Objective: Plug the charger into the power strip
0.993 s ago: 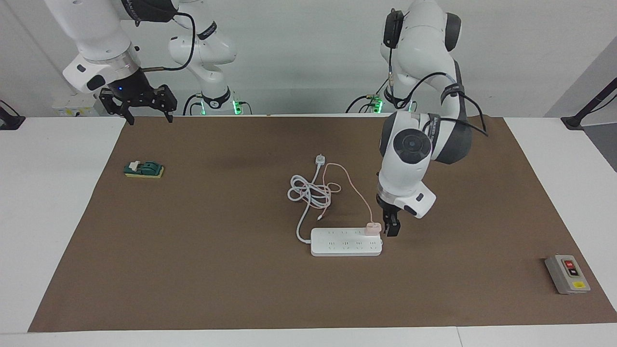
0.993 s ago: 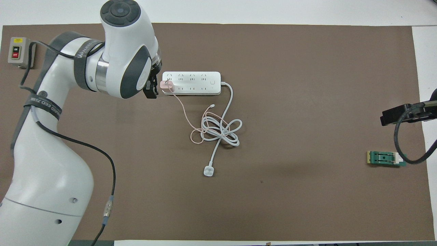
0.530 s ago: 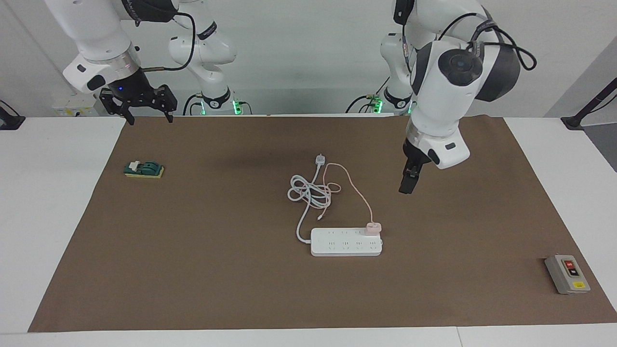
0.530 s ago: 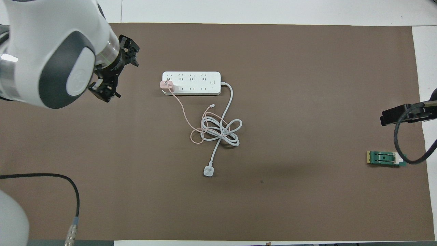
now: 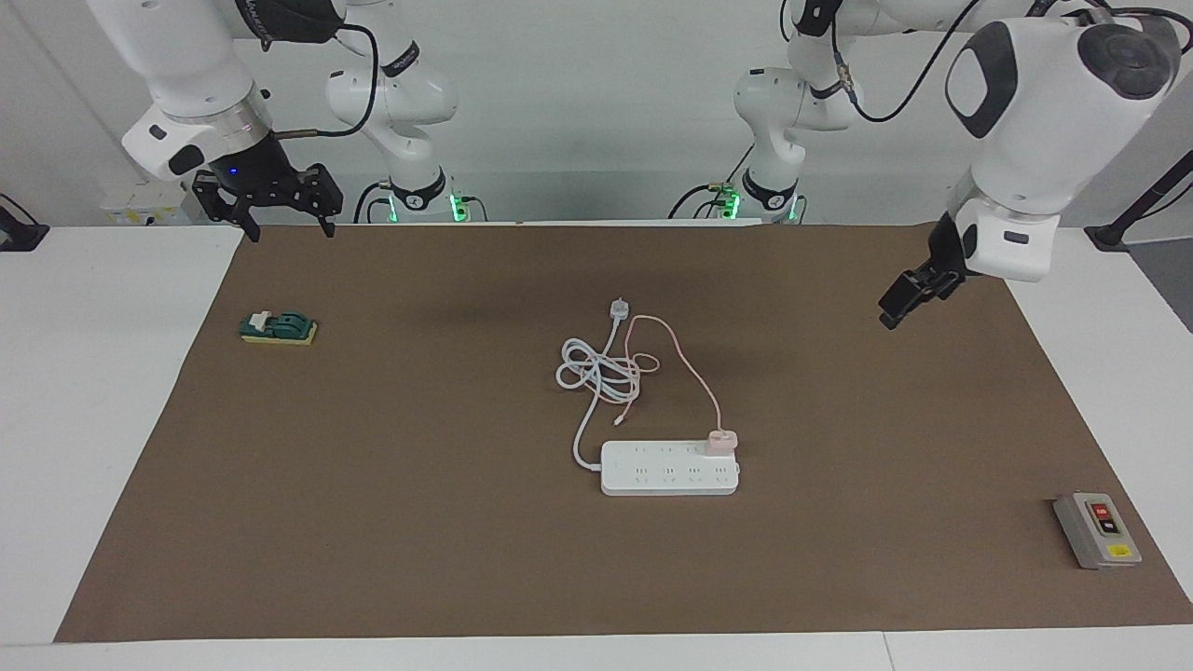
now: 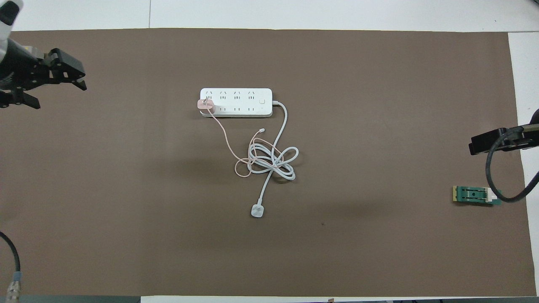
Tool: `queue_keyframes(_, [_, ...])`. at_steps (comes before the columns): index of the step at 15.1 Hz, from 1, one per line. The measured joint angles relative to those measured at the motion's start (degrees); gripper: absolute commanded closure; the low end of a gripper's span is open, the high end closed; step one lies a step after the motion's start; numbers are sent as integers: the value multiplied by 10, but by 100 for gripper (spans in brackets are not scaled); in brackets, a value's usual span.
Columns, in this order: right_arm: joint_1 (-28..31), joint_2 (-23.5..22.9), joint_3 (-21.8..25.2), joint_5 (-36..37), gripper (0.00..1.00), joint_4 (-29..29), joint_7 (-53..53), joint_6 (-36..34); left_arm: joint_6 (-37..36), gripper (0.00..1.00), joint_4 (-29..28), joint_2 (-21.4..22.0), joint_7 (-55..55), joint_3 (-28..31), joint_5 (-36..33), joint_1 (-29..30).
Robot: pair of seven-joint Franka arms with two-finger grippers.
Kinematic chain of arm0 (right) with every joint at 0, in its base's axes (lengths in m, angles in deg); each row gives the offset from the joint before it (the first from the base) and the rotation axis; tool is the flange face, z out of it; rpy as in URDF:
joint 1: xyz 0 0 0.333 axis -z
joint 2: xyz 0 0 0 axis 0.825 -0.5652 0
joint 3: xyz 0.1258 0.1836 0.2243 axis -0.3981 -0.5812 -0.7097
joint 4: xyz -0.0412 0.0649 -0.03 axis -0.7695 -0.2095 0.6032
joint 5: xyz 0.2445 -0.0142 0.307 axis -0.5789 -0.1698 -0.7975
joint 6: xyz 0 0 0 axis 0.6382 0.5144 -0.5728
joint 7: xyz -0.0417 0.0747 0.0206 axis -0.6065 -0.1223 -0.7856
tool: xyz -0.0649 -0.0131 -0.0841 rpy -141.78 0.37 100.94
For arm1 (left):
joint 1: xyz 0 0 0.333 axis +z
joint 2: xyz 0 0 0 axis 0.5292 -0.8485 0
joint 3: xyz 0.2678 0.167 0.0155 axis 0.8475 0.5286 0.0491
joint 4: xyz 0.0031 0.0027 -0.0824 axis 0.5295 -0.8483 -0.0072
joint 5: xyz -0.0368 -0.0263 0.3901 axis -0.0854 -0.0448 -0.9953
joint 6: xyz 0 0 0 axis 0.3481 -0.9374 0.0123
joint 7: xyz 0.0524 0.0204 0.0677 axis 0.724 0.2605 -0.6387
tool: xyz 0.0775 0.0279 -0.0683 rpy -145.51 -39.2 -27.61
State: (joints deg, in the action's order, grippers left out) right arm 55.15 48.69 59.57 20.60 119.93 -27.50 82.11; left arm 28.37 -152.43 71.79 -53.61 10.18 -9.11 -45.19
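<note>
Charger [image 6: 206, 105] seemingly seated in power strip [image 6: 242, 97], clearer overhead.

Both views are bright and evenly lit from above, with no glare. The brown mat [image 5: 373, 522] reads flat and matte. Soft, faint shadows lie beside the power strip [image 5: 669, 468] and under its coiled cord [image 6: 271, 162]. Focus is sharp throughout, and straight edges stay straight.

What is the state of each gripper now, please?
Left gripper: open, holding nothing, up over the mat at the left arm's end.
Right gripper: open, holding nothing, waiting at the right arm's end.
</note>
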Motion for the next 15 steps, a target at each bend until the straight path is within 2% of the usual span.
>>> queue_keyframes(2, [0,0,0,0,0,0,0,0,-5,0,-8,22,99,0,0,36])
queue_keyframes(3, [0,0,0,0,0,0,0,0,-2,0,-25,35,112,0,0,42])
queue_keyframes(8, [0,0,0,0,0,0,0,0,65,0,-206,152,163,-2,-13,47])
queue_keyframes(10, [0,0,0,0,0,0,0,0,73,0,-255,187,170,-2,-15,47])
queue_keyframes(15, [0,0,0,0,0,0,0,0,49,0,-275,209,171,-1,-18,60])
